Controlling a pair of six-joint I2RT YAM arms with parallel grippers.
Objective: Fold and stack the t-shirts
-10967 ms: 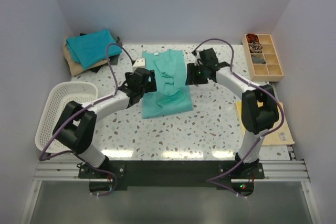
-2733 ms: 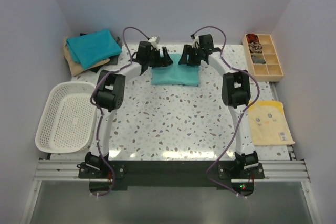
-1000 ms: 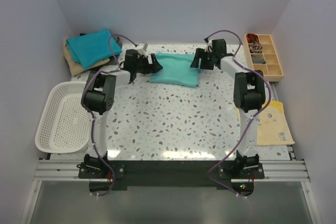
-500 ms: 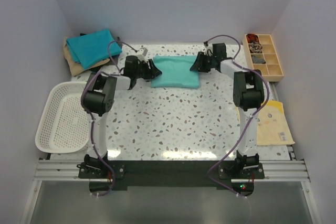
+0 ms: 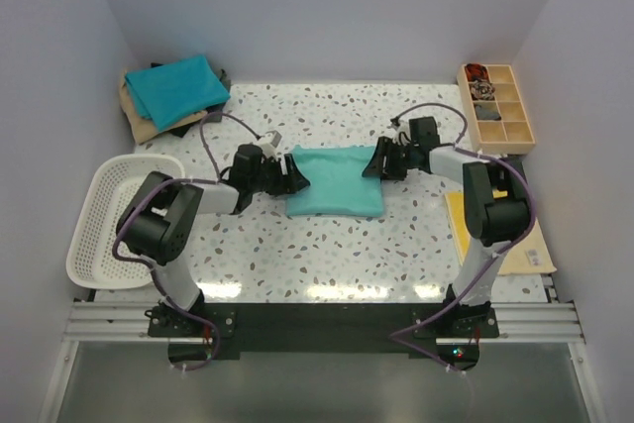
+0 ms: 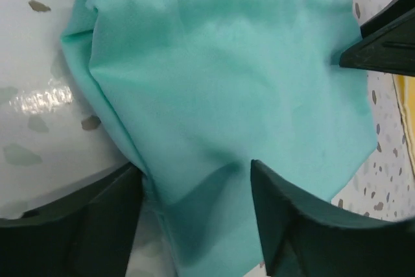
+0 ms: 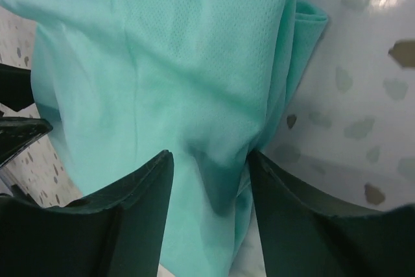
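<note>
The sea-green t-shirt [image 5: 333, 183] lies folded into a flat rectangle in the middle of the speckled table [image 5: 327, 255]. You have the left gripper [image 5: 294, 174] at its left short edge and the right gripper [image 5: 375, 161] at the opposite one. Each claw stands partly closed, with a clear gap between its fingers, so neither appears to have hold of the shirt. Working at both ends lets you draw the fold nearer to you, away from the teal-blue t-shirt [image 5: 176, 86] topping the pile in the far left corner, well apart from here.
</note>
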